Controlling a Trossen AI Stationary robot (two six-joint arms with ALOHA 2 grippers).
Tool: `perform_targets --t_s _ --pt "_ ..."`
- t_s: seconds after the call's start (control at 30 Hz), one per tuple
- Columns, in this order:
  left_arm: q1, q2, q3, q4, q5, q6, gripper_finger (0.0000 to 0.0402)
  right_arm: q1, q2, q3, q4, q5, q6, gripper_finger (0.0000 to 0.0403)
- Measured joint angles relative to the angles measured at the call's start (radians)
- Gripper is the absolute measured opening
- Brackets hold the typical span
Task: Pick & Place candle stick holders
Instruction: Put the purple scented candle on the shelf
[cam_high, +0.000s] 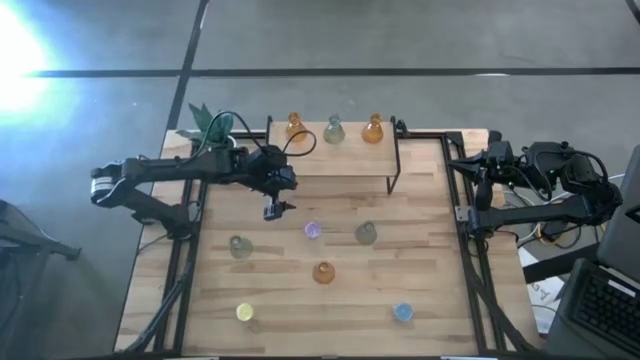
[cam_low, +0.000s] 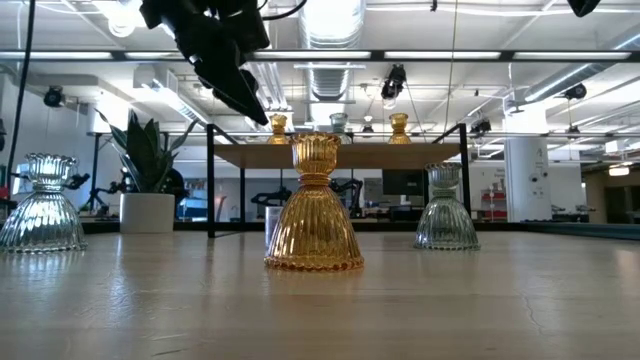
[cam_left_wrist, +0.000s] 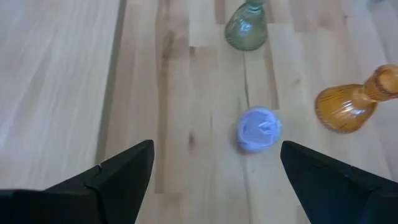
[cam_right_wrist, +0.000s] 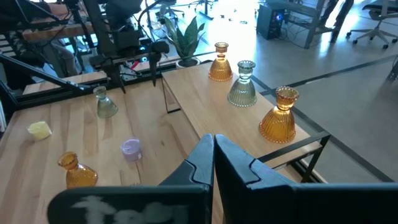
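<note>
Six glass candle stick holders stand on the wooden table: purple (cam_high: 312, 230), grey-green (cam_high: 366, 233), grey-green (cam_high: 240, 246), amber (cam_high: 323, 272), yellow (cam_high: 244, 312) and blue (cam_high: 403, 312). Three more stand on a raised shelf (cam_high: 345, 160) at the far side: amber (cam_high: 293, 125), grey-green (cam_high: 333, 130), amber (cam_high: 373, 128). My left gripper (cam_high: 274, 209) hangs open and empty above the table, left of and beyond the purple holder (cam_left_wrist: 258, 129), fingers pointing down. My right gripper (cam_right_wrist: 213, 152) is shut and empty at the table's right edge (cam_high: 470, 165).
A potted green plant (cam_high: 208, 125) stands at the far left corner, beside the shelf. The shelf has thin black legs (cam_high: 392, 180). Black frame rails run along the table's left and right edges (cam_high: 462, 230). Bare wood lies between the holders.
</note>
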Motion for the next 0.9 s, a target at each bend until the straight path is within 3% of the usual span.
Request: perform_targets --t_s 0.5,0.9 --pt "0.001 0.003 -0.002 -0.085 -0.055 0.008 0.0355 0.000 0.000 0.000 0.000 0.000 0.000 0.0008" --pt "-0.021 0.054 -0.021 -0.094 -0.002 0.133 0.0355 0.000 0.000 0.000 0.000 0.000 0.000 0.0008"
